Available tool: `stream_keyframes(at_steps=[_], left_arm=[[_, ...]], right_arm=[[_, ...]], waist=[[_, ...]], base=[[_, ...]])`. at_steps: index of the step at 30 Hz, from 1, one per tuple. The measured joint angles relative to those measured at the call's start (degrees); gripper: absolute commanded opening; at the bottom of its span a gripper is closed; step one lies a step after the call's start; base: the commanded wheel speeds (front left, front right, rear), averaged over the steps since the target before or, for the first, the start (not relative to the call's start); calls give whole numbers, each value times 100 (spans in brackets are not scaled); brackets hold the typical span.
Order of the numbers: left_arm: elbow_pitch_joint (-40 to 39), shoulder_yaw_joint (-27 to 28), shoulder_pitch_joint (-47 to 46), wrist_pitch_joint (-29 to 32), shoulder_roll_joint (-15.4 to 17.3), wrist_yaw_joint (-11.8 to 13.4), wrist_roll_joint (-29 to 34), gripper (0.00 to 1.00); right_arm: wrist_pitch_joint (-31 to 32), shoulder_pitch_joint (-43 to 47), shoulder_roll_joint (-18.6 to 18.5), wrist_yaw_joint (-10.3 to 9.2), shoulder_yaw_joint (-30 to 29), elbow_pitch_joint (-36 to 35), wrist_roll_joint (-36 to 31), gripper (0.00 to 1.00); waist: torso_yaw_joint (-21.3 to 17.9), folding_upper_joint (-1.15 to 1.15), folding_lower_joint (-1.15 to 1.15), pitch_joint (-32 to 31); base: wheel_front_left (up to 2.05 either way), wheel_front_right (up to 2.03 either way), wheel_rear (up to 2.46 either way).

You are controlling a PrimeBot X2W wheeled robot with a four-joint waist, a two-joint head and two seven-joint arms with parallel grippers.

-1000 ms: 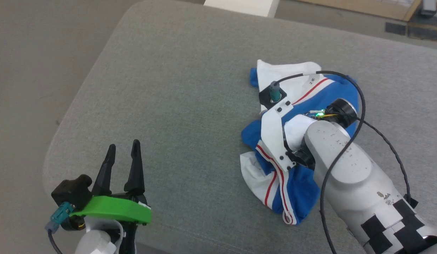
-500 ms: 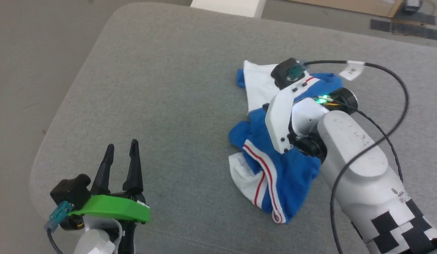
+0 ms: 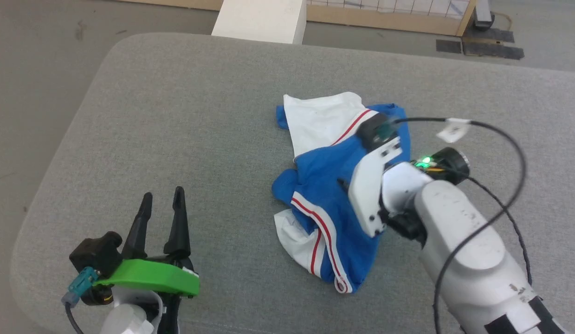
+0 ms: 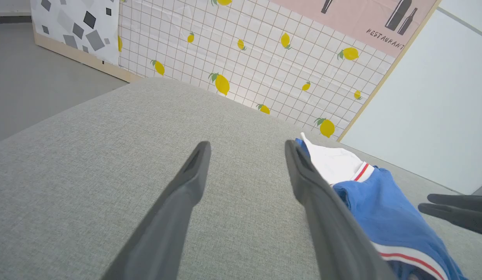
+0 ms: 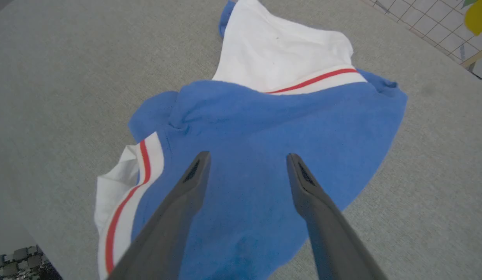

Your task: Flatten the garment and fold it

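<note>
The left gripper [image 3: 163, 194] hovers over the grey cushion [image 3: 199, 116], jaws spread wide, nothing between them. The garment [image 3: 324, 204] lies crumpled well to its right, directly under the right gripper [image 5: 247, 156], whose jaws also stand wide and empty; they hang clear of the cloth. The heap's long axis follows those fingers [image 5: 169, 217], a white sleeve [image 5: 279, 50] beyond their tips.

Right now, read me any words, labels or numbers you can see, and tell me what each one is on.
"RESTAURANT": printed on the pink poster, beside its bottle shapes.
White tag: too blurred to read.
Garment: no lettering or number on the side showing.
</note>
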Motion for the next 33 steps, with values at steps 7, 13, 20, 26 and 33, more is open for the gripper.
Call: stream_keyframes(at_steps=[7, 13, 20, 26, 33], left_arm=[[78, -190, -92, 0, -20, -1, -148, 100], [196, -220, -130, 0, -24, -1, -245, 100], [227, -203, -127, 0, 8, -1, -255, 100], [209, -271, -127, 0, 41, -1, -253, 100], [223, -348, -72, 0, 56, -1, -238, 100]], right_arm=[[898, -238, 8, 1, 526, 508, -620, 100], [1285, -292, -8, -2, 777, 710, -580, 0], [390, -268, 9, -1, 301, 450, -177, 0], [-731, 127, 16, 0, -855, -471, 310, 0], [-1325, 2004, -13, -1, -2691, -1325, 733, 0]], waist=[[211, 0, 0, 173], [491, 0, 0, 433], [513, 0, 0, 494], [312, 0, 0, 309], [65, 0, 0, 4]], base=[[0, 0, 0], [0, 0, 0], [0, 0, 0], [0, 0, 0], [0, 0, 0]])
